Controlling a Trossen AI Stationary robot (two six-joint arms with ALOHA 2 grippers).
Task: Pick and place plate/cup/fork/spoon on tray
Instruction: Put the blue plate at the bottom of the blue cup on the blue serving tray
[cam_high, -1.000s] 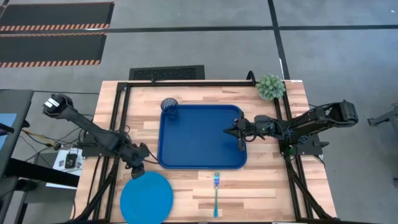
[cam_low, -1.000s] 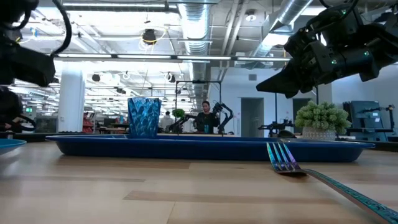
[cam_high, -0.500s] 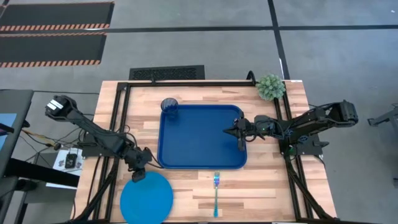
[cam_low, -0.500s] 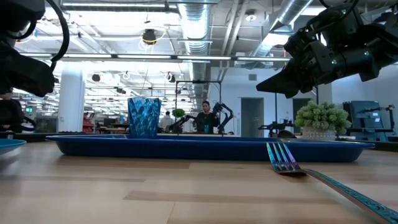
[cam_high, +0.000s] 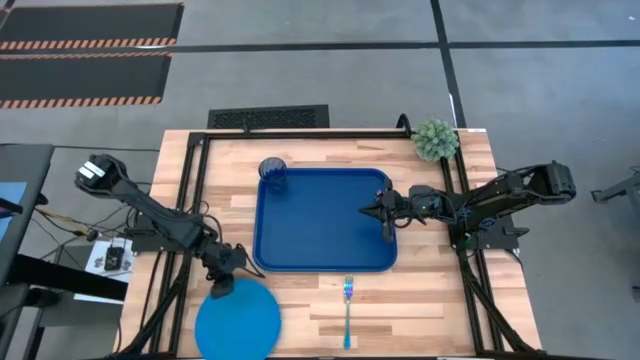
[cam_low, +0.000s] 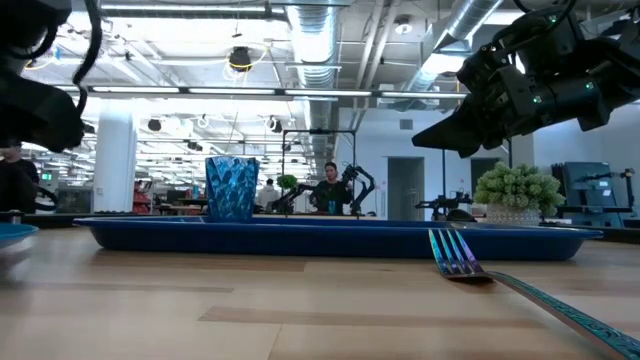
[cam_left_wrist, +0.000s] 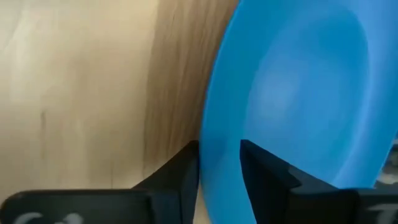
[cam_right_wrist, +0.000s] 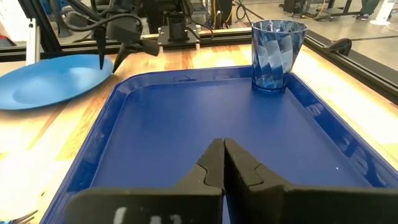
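One left gripper (cam_left_wrist: 219, 163) closes on plate (cam_left_wrist: 298, 93) (unlabelled).

Left end effector (cam_high: 222, 287) moved onto plate (cam_high: 238, 322) rim.

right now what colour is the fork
Light blue fork, clearest in the low view.

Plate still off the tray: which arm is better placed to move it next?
Left. The left gripper already straddles the plate's rim. The right gripper is shut, hovering over the tray, away from the plate.
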